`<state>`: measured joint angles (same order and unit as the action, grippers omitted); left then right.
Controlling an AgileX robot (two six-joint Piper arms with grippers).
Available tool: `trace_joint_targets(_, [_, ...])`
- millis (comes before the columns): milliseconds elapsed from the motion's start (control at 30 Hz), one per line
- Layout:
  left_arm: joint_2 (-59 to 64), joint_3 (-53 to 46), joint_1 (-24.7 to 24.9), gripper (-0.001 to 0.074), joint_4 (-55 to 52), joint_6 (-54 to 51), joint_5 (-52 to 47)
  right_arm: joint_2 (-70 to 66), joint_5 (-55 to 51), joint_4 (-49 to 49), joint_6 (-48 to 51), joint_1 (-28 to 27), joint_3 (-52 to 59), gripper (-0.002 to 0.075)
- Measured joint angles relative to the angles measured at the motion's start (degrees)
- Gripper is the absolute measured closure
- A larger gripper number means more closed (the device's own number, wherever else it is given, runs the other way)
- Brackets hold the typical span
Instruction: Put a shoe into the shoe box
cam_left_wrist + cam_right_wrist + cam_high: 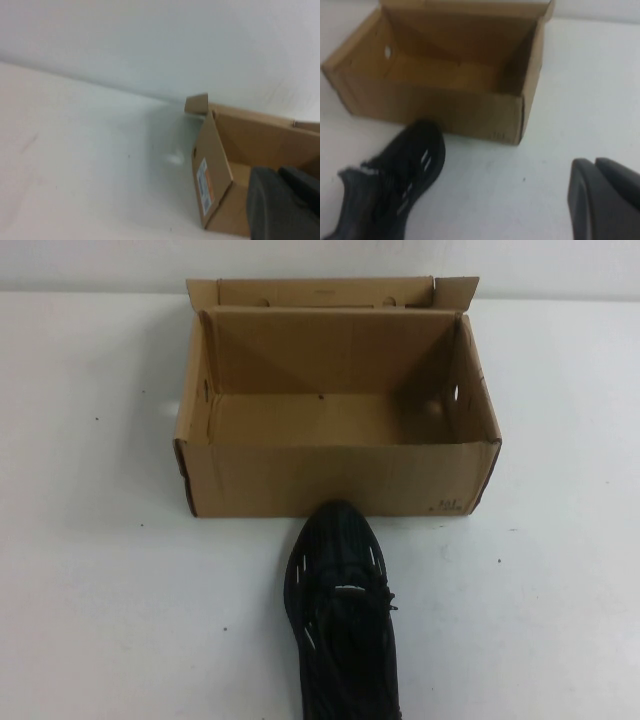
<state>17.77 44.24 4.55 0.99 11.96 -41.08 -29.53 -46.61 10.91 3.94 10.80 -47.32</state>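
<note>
A plain white table [90, 570] fills almost all of the high view, marked only by a few tiny dark specks. Along the top edge of the frame it meets a pale grey-white wall [560, 265], which also fills the upper part of the left wrist view.

The shoe box [335, 478] stands in the upper centre of the high view, open, its long side running left to right across the frame. Its hinged lid [325, 292] is folded up at the back against the wall, and the brown interior is bare cardboard. Small dark print sits at the lower right corner of its front wall. In the left wrist view one end wall carries a white label [203, 182].

The shoe [342, 615] lies on the table in the lower centre of the high view, outside the box. Its long axis runs bottom to top of the frame, heel cut off by the lower edge, and its toe points up at the box's front wall, touching it or very nearly so. White dash marks show along both sides, and the laces face upward.

Neither arm appears in the high view. The left gripper [282, 205] shows only as a dark blurred shape at the lower right of its wrist view, in front of the box; the right gripper [605, 200] likewise at the lower right of its own view, above bare table beside the shoe [395, 185]. Both grippers are closed, holding nothing.
</note>
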Motion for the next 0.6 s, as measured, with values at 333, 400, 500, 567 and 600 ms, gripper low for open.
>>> trace_joint_targets(333, [14.72, 1.88, 0.0, 0.0737, 3.05, -4.31, -18.39, -20.36, -7.22, 3.71, 21.52, 12.72, -4.72, 0.0729])
trace_joint_targets(400, [16.95, 1.88, 0.0, 0.0737, 3.13, -5.63, -21.25, -23.28, -6.64, 4.22, 24.41, 16.12, -4.83, 0.0715])
trace_joint_targets(500, [18.87, 1.88, 0.0, 0.0737, 3.38, -7.12, -22.87, -28.33, -6.19, 4.43, 27.04, 20.77, -5.95, 0.0695])
trace_joint_targets(567, [19.29, 1.88, 0.0, 0.0737, 3.92, -7.71, -22.88, -32.59, -6.13, 4.46, 27.28, 23.44, -7.97, 0.0683])
trace_joint_targets(600, [19.29, 1.88, 0.0, 0.0737, 4.46, -7.79, -22.88, -34.89, -6.13, 4.46, 27.41, 24.37, -9.07, 0.0677])
